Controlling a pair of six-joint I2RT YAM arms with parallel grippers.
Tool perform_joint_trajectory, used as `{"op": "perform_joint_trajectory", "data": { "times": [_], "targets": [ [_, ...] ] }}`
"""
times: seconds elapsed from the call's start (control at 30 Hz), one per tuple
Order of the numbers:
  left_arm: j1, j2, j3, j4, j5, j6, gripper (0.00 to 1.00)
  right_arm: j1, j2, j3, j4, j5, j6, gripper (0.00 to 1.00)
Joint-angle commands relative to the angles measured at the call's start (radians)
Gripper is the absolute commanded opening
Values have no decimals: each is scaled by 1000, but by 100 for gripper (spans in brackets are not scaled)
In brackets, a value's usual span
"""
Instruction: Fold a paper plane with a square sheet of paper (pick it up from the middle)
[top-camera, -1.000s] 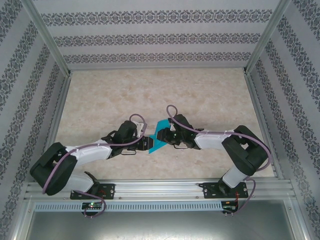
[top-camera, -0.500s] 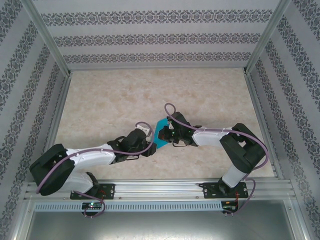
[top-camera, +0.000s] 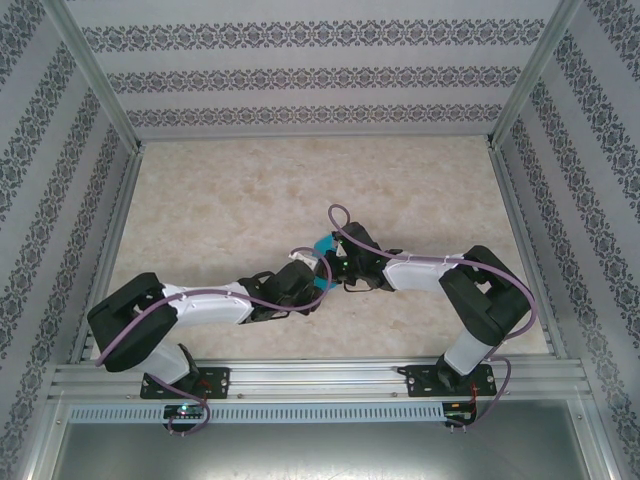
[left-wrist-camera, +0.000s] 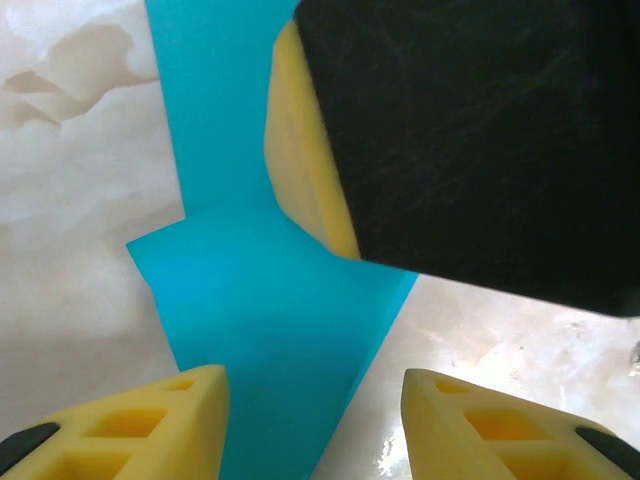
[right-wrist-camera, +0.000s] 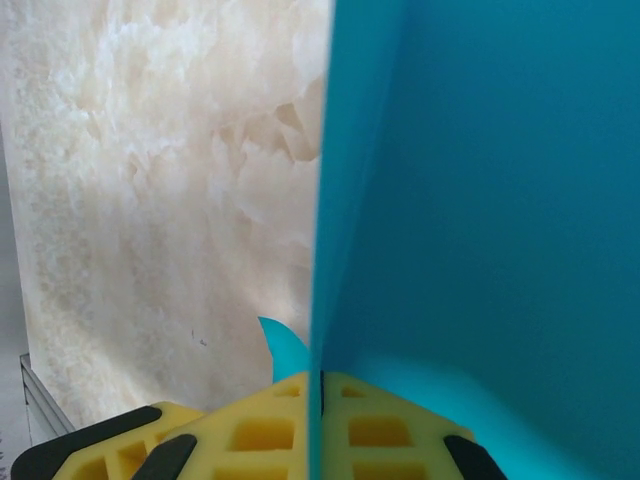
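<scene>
**Right gripper pinches paper, left stands open**

The right gripper (right-wrist-camera: 320, 385) is clamped on the folded teal paper (right-wrist-camera: 480, 200). The left gripper (left-wrist-camera: 315, 385) has its fingers parted, with the paper's edge between them. Beneath the paper is a marbled table (top-camera: 250, 190), enclosed by patterned walls (top-camera: 300, 80). Both arms stretch low and inward, meeting at the paper.

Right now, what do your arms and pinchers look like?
My left arm and right arm are white tubes with chunky black joints, each trailing a purple cable. The fingers are yellow blocks with square hollows and black edges.
</scene>
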Motion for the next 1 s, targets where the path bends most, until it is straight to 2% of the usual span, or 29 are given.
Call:
{"op": "perform_joint_trajectory", "data": {
  "times": [0.0,0.17,0.33,0.7,0.9,0.97],
  "targets": [
    [-22,21,11,-33,-65,15,49,-5,15,20,-1,-21,3,4],
    [-50,54,40,-58,-118,24,47,-8,18,26,1,-33,8,4],
    [-68,49,31,-60,-170,6,41,-9,17,30,-5,-35,10,4],
    [-94,45,32,-60,-199,-8,29,-11,25,36,-7,-40,10,4],
    [-98,37,35,-72,-213,-11,29,-11,23,37,-9,-39,10,5],
    [-100,25,31,-74,-217,-15,33,-11,23,37,-9,-39,11,5]
  ]
}}
